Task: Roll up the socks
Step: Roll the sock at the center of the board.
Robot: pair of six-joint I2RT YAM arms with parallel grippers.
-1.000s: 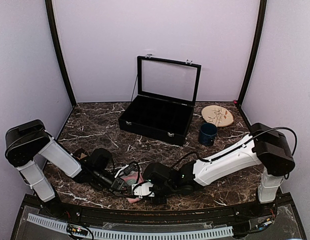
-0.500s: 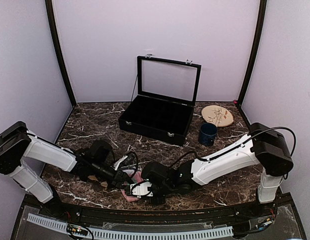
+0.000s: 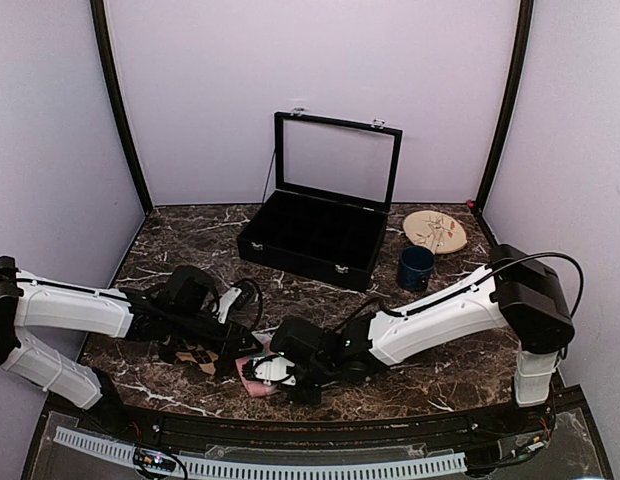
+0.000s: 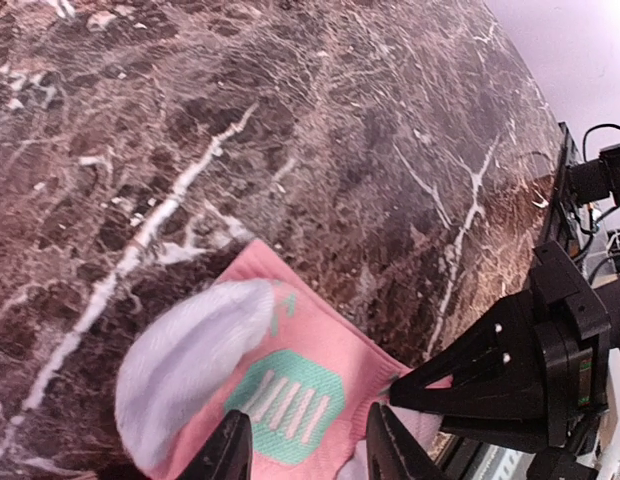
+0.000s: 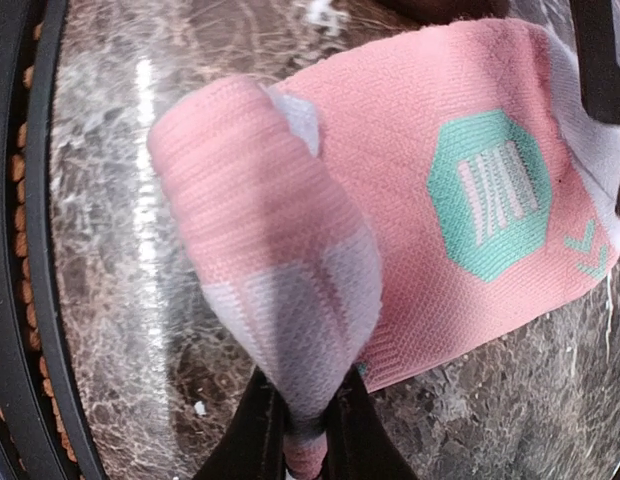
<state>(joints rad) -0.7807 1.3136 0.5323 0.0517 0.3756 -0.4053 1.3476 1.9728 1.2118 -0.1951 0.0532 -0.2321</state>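
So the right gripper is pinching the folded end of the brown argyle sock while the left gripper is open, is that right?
Not quite: the right gripper is pinching the folded end of the pink sock, not the brown argyle sock, as the right wrist view shows. The left gripper is indeed open.

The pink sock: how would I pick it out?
From the black case at the back of the marble table, come to the near edge. The pink sock lies there, partly folded; unlike the dark argyle sock beside it, it has a teal patch and white toe.
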